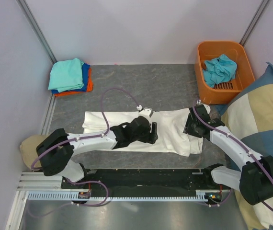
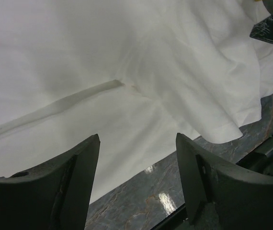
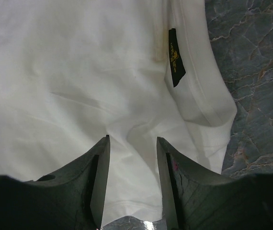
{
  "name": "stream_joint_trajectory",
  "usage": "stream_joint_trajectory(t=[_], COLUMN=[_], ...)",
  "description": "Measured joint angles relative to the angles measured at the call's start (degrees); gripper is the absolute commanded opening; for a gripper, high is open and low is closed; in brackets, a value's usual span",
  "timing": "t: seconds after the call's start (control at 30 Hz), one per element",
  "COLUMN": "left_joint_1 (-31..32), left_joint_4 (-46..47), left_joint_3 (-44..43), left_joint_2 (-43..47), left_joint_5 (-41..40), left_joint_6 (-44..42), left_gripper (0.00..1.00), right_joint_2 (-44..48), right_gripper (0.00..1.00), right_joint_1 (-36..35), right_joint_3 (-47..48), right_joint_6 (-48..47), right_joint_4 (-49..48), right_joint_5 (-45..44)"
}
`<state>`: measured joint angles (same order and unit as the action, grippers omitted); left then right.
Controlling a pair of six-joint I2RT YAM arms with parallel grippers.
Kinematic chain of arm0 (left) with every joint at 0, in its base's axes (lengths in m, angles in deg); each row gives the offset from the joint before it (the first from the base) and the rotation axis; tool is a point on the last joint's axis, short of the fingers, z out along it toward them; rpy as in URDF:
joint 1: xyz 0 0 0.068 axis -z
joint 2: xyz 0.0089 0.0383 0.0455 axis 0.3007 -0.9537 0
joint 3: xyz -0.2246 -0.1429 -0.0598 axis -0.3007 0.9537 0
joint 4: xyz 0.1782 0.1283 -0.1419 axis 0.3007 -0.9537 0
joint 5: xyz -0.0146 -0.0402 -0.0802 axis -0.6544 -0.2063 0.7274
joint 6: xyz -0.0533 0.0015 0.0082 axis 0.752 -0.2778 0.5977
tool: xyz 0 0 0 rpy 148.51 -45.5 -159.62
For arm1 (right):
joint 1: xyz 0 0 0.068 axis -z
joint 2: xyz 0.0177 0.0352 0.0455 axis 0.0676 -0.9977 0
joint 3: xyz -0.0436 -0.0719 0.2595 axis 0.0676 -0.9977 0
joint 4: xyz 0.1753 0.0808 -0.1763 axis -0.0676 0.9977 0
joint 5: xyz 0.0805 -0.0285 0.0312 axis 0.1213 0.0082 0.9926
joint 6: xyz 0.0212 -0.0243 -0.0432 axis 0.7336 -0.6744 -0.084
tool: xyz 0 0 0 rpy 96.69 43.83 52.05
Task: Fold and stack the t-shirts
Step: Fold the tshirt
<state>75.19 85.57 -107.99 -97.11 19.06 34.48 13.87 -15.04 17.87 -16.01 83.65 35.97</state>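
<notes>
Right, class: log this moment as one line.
white t-shirt: laid out | left claw: open above it | right claw: partly closed above its edge | folded stack: far left | teal t-shirt: in orange basket

White t-shirt (image 1: 172, 134), black label (image 3: 176, 56), teal tee (image 1: 67, 74), blue tee (image 1: 85, 72), orange tee (image 1: 89, 86), orange basket (image 1: 201, 79), grey marbled table (image 1: 141, 81), blue-and-cream checked cushion (image 1: 258, 108)

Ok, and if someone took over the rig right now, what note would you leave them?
Left gripper: open, low over the middle of the white t-shirt, holding nothing.
Right gripper: partly closed, at the shirt's collar end beside the neck label.
The shirt lies on the table as a long, partly folded strip.
Done: stack of folded tees, teal on top, back left.
Left to do: finish and stack the white one; crumpled teal tee is in the orange basket.
</notes>
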Motion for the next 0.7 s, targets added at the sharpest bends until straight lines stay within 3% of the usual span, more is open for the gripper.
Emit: stream_joint_trajectory(t=[0.23, 0.7], left_joint_1=[5.4, 7.85], left_joint_4=[2.21, 3.21], left_joint_3=[-6.25, -7.8], left_joint_2=[-8.28, -13.88], left_joint_5=[-0.66, 0.02], left_joint_6=[-2.19, -2.14], left_gripper=[0.69, 0.65], right_joint_2=[-1.01, -6.58], right_gripper=[0.51, 0.5], right_joint_1=[-0.11, -0.11], right_joint_3=[-0.59, -3.23], right_joint_6=[0.35, 1.05], right_joint_4=[-0.5, -4.87], right_joint_5=[-1.07, -0.11])
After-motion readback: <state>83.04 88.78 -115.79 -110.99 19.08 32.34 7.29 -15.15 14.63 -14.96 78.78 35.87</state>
